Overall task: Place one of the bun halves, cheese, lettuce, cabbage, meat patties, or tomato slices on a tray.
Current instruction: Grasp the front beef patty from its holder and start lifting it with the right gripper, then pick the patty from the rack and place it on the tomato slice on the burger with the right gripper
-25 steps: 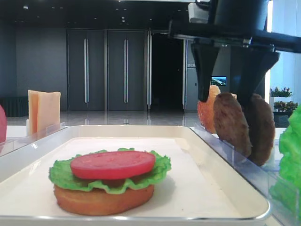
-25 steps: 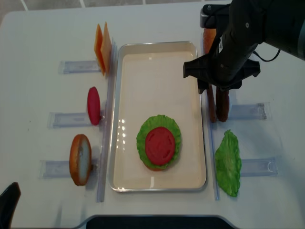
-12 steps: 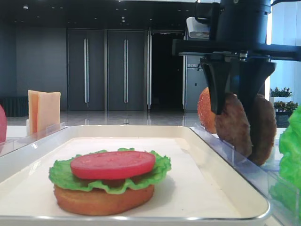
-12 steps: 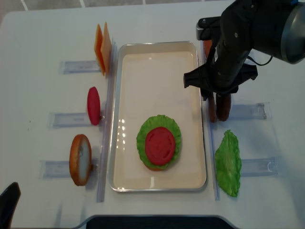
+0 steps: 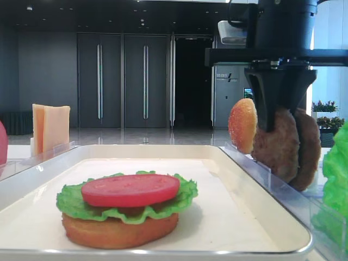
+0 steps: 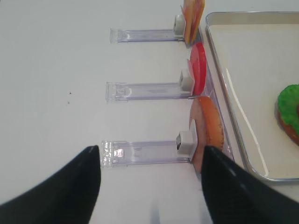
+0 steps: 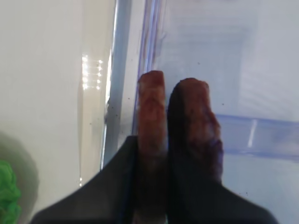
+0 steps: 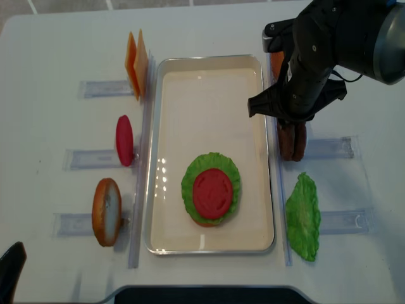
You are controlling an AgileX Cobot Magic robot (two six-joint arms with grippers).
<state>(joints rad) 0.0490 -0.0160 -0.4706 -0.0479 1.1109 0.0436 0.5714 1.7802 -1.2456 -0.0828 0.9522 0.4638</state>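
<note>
- Meat patties (image 5: 287, 148) stand on edge, side by side, in a clear rack (image 8: 329, 147) just to the right of the tray (image 8: 209, 82), directly under the right claw (image 5: 280, 122).
- The right claw is closed from above. In the wrist view its two dark fingers (image 7: 117, 186) seem to press only the left patty between them, one finger being between the two patties; whether it grips it firmly, I cannot say for sure.
- The patties are thin discs with their flat faces turned toward the tray and away from it, so the claw squeezes across the thickness. This is the relation that matters: the tray lies to the left of the claw, very near, and the half-built burger (image 8: 212, 190) is on the near part of the tray.
- The burger has a bun half at the bottom, then lettuce (image 5: 122, 209), then a tomato slice (image 5: 130, 189) on top.
- I judge the next move is to lift straight up out of the rack, then carry left and lay the patty flat.
- The right arm is clearly the nearer one. The left claw (image 6: 149, 186) is open and empty, above the surface (image 6: 56, 70) near the other bun half (image 6: 209, 133) on the left side.
</note>
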